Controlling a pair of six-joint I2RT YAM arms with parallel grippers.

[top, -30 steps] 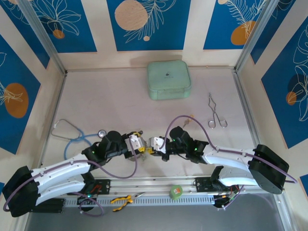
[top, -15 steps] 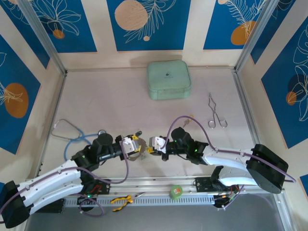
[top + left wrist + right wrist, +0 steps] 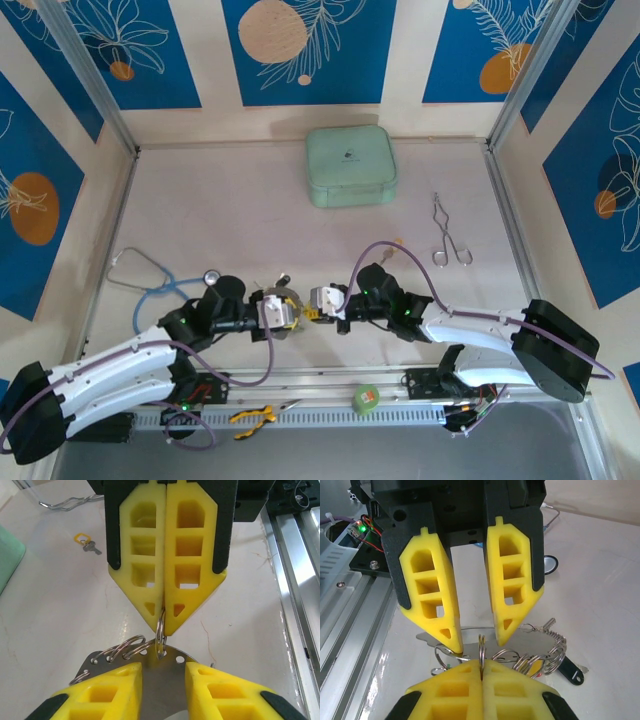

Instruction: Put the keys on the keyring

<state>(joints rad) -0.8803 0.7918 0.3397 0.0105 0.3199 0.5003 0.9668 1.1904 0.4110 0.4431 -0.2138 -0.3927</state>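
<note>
Since half a second ago the left gripper (image 3: 276, 312) has slid slightly toward 5 o'clock in the top view; it faces the right gripper (image 3: 326, 299) at its 3 o'clock, and a yellow-headed key (image 3: 398, 243) lies apart at their 1 o'clock. From the left wrist, the left fingers (image 3: 102, 695) stand wide either side of a holed metal plate (image 3: 165, 667), while at 12 o'clock the right gripper pinches a split ring (image 3: 160, 630). From the right wrist, the right gripper is clamped on that ring, with the chain-like keyring (image 3: 559, 647) at its 3 o'clock.

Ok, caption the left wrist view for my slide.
Right gripper pinches a split ring at the holed plate between the left gripper's fingers.
</note>
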